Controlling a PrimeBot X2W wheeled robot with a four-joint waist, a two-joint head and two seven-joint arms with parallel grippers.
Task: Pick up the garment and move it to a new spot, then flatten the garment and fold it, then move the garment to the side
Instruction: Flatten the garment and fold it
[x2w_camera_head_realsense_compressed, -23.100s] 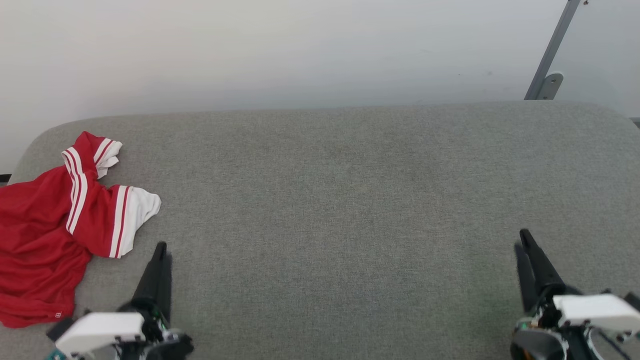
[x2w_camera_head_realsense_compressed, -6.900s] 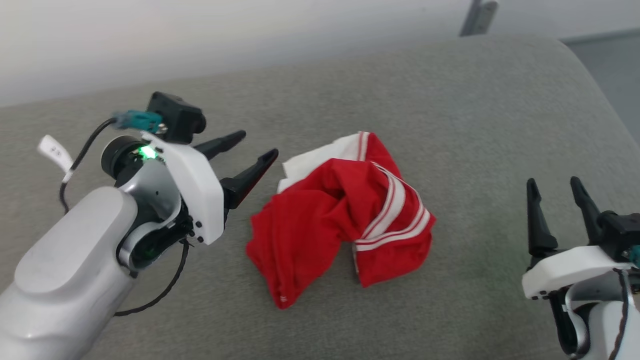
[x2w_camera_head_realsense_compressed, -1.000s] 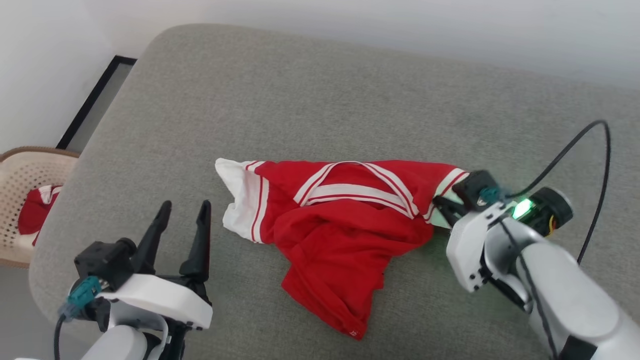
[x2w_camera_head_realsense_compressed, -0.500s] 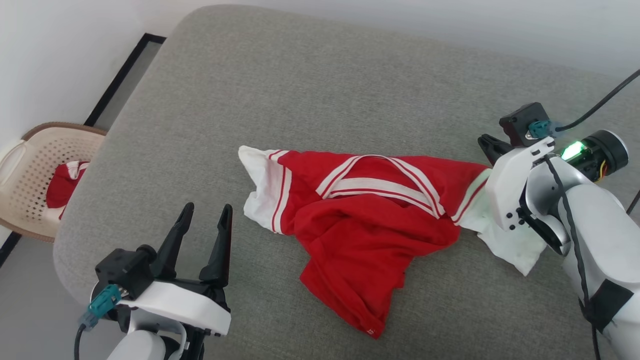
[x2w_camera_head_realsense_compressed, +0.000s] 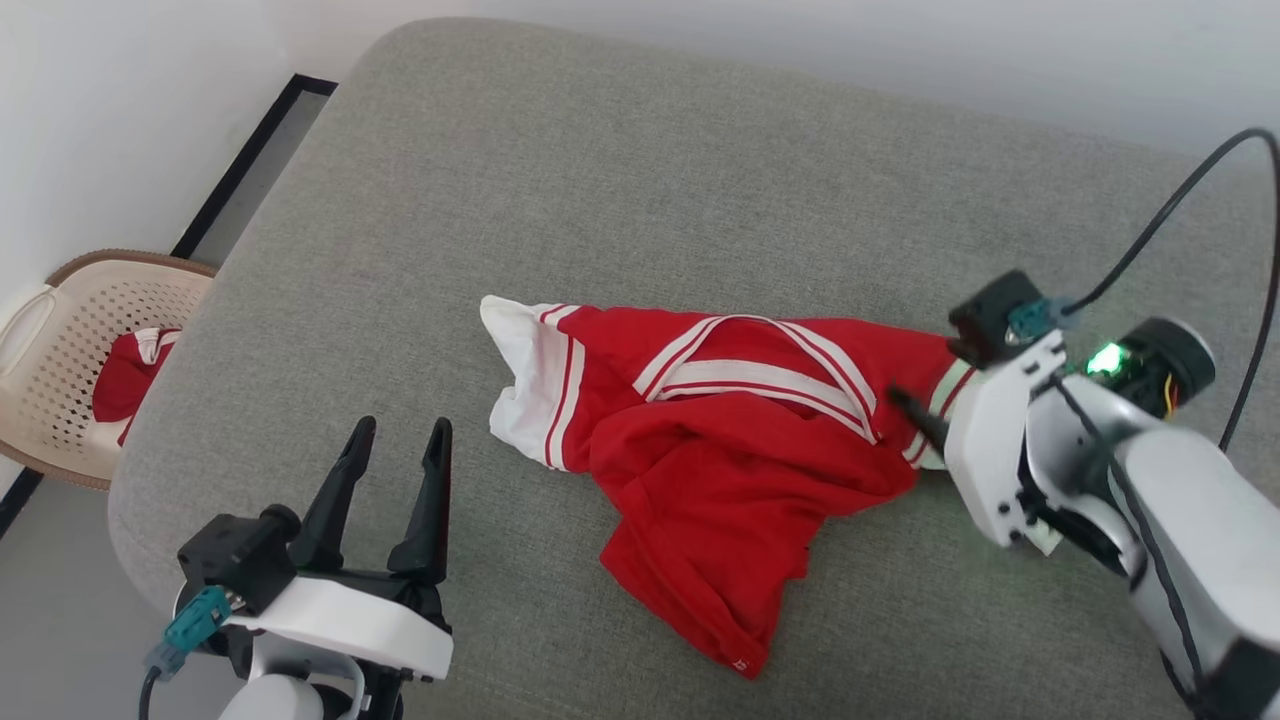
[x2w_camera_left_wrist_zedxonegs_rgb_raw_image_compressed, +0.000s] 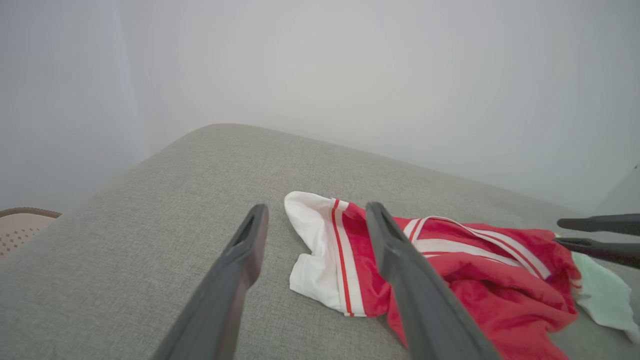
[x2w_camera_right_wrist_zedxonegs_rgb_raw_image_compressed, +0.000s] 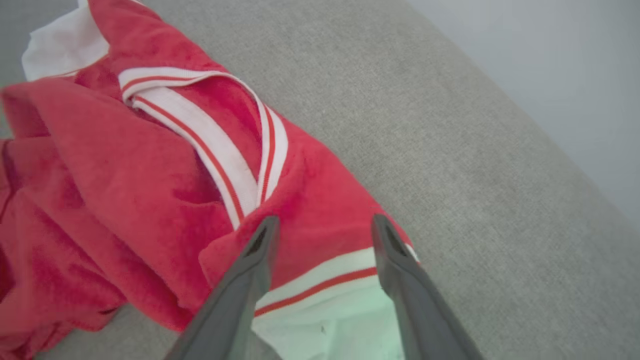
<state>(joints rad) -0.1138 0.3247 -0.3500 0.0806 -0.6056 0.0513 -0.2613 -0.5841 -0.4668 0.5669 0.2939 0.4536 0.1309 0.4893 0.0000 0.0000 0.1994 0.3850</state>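
Note:
The garment (x2w_camera_head_realsense_compressed: 730, 450) is a red T-shirt with white sleeves, lying crumpled and stretched sideways on the grey padded surface (x2w_camera_head_realsense_compressed: 600, 200). Its neckline faces up and a small tag sits at the near hem. My right gripper (x2w_camera_head_realsense_compressed: 915, 410) hovers at the shirt's right end. In the right wrist view the right gripper (x2w_camera_right_wrist_zedxonegs_rgb_raw_image_compressed: 325, 221) is open, its fingers either side of the striped shoulder seam and white sleeve of the garment (x2w_camera_right_wrist_zedxonegs_rgb_raw_image_compressed: 125, 175), gripping nothing. My left gripper (x2w_camera_head_realsense_compressed: 402, 428) stands open near the front left, short of the left sleeve. The left wrist view shows the left gripper (x2w_camera_left_wrist_zedxonegs_rgb_raw_image_compressed: 317, 210) pointing at the garment (x2w_camera_left_wrist_zedxonegs_rgb_raw_image_compressed: 500, 280).
A beige perforated basket (x2w_camera_head_realsense_compressed: 60, 330) stands on the floor beyond the surface's left edge, with a red-and-white cloth (x2w_camera_head_realsense_compressed: 125, 375) inside. A black cable (x2w_camera_head_realsense_compressed: 1180, 220) arcs from my right wrist. A pale wall runs behind the surface. My right gripper (x2w_camera_left_wrist_zedxonegs_rgb_raw_image_compressed: 562, 232) shows at the left wrist view's right edge.
The right gripper was closed a second ago and now stands open over the right sleeve. The sleeve lies on the surface. The head camera has shifted. The left gripper has moved and opened wider.

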